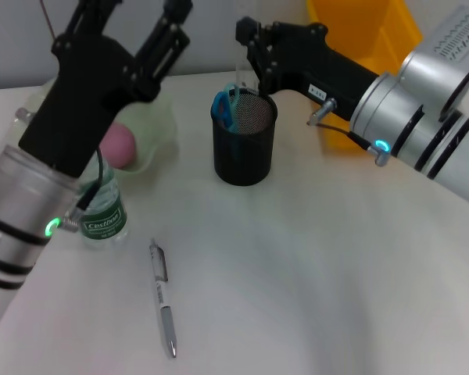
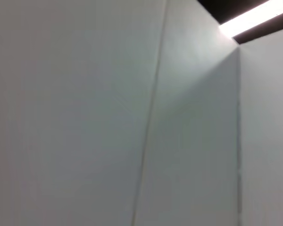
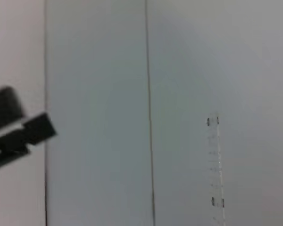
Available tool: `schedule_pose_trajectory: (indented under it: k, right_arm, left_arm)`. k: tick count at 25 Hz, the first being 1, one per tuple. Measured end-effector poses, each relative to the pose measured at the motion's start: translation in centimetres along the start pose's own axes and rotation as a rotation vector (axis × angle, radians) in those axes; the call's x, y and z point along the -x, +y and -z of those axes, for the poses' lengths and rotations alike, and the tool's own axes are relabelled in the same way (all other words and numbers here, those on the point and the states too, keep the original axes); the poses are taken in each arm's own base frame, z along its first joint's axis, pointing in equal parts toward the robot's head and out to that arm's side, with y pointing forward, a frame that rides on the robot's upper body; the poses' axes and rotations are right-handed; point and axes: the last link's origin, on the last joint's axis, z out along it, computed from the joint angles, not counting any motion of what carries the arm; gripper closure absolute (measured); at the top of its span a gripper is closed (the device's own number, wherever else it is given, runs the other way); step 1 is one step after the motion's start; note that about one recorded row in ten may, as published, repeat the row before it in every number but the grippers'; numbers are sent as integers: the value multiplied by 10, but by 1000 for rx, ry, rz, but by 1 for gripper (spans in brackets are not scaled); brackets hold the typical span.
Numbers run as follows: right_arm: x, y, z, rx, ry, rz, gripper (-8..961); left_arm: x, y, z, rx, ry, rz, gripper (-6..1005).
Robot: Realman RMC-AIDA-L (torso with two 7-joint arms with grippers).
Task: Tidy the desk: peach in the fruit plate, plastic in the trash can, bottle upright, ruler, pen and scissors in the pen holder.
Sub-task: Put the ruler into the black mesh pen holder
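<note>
On the white desk (image 1: 313,273) the pen (image 1: 162,298) lies flat, the bottle (image 1: 104,211) stands upright beside the green fruit plate (image 1: 152,129) holding the pink peach (image 1: 117,144), blue-handled scissors (image 1: 224,107) stand in the black mesh pen holder (image 1: 244,141), the clear ruler is held in the right gripper above it, and the yellow trash can (image 1: 375,31) sits behind.

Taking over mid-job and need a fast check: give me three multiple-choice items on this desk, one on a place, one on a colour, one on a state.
1. Where is the pen?
A. on the desk
B. in the pen holder
C. in the trash can

2. What colour are the scissors handles?
A. red
B. light blue
C. black

3. How is the bottle standing?
A. on its side
B. upside down
C. upright

Answers: 1 A, it lies flat on the white top. 2 B, blue handles show in the mesh cup. 3 C, its label reads level beside the fruit plate.
</note>
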Motion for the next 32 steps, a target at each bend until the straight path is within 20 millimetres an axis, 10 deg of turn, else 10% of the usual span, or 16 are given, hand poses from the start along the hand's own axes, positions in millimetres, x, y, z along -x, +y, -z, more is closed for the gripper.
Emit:
schedule_pose_trajectory:
  k: [18,32]
  right_arm:
    - [-40,-18,12,-60,132,-1,940]
    - [-29,-16,2,-48,97,18,939]
  left_arm:
    - [12,6,48,235,-234,112,217]
    - [11,8,52,253,-230,118,216]
